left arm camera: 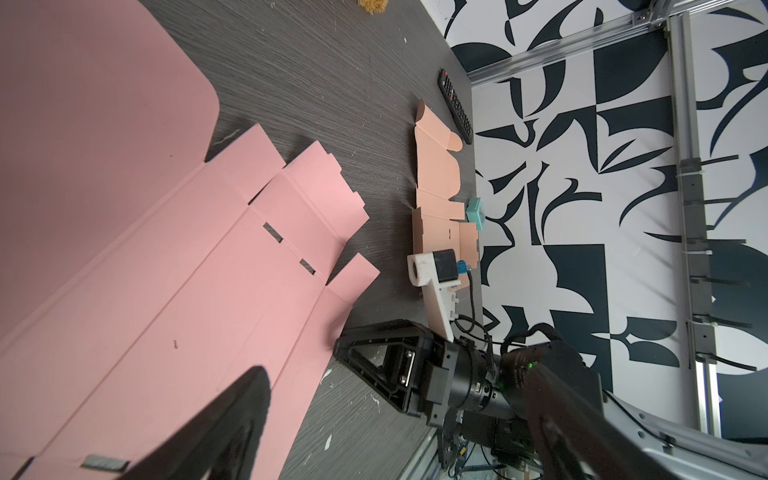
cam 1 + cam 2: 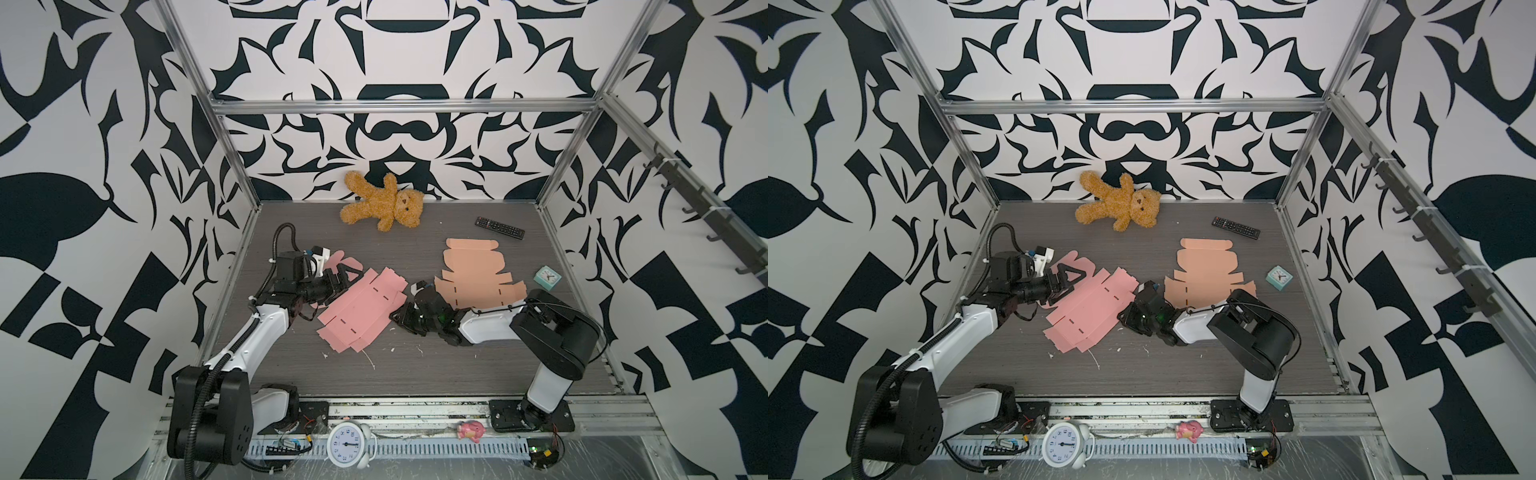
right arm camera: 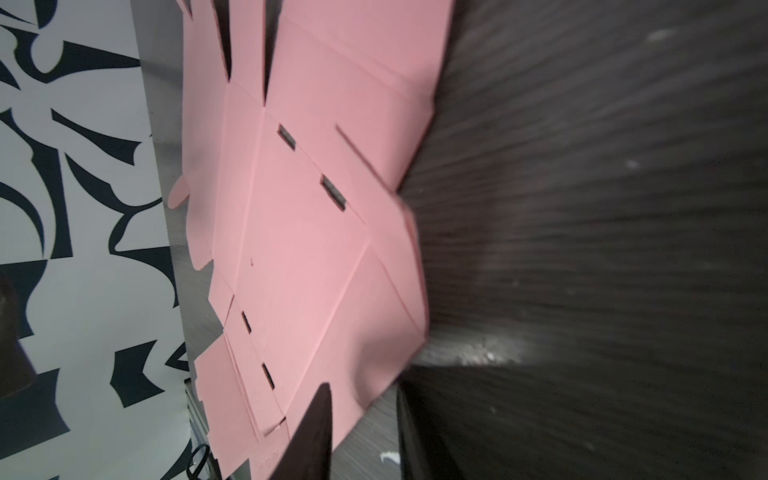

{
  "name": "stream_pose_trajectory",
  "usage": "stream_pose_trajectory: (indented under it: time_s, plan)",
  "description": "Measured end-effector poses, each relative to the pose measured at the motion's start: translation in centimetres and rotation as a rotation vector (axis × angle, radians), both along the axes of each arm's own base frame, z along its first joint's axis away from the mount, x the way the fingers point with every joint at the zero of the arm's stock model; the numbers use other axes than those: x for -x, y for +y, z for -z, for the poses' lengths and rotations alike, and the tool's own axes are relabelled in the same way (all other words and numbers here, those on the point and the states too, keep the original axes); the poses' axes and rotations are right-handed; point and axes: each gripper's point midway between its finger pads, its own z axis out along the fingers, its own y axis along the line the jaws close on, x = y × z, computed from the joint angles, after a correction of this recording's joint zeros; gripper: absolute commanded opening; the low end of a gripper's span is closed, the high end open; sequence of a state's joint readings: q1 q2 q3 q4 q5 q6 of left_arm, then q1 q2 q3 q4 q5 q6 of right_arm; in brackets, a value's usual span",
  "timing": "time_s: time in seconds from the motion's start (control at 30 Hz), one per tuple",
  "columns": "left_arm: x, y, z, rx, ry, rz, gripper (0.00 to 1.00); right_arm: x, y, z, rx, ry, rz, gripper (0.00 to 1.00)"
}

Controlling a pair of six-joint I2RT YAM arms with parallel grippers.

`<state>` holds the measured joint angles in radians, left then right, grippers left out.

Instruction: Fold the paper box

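The paper box is a flat pink cut-out sheet (image 2: 361,307) (image 2: 1088,309) lying unfolded in the middle of the dark table. My left gripper (image 2: 347,280) (image 2: 1073,284) hovers open over the sheet's far left end, by its rounded flaps, with nothing between its fingers. My right gripper (image 2: 398,318) (image 2: 1124,319) sits low at the sheet's right edge. In the right wrist view the pink sheet (image 3: 299,249) has a corner lying between the two fingers of that gripper (image 3: 363,399). One finger is over the paper, and a narrow gap still shows table between them.
A second, peach flat box sheet (image 2: 473,270) lies right of centre, partly under the right arm. A teddy bear (image 2: 384,203) and a remote (image 2: 500,227) lie at the back. A small teal clock (image 2: 547,277) stands at the right. A white alarm clock (image 2: 348,444) and a pink toy (image 2: 471,430) sit on the front rail.
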<state>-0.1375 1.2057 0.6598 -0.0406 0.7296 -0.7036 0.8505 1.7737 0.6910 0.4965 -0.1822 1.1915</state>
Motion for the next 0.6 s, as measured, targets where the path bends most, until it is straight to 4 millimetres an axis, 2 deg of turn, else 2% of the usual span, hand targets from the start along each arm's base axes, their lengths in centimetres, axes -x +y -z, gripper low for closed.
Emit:
stream_pose_trajectory:
  time_s: [0.3, 0.6]
  plan:
    - [0.0, 0.0, 0.0, 0.0, 0.0, 0.0, 0.98, -0.9, 1.4, 0.0, -0.066, -0.002, 0.011, 0.26]
    - [0.0, 0.0, 0.0, 0.0, -0.001, 0.0, 0.98, -1.3, 2.1, 0.3, -0.114, 0.006, 0.03, 0.17]
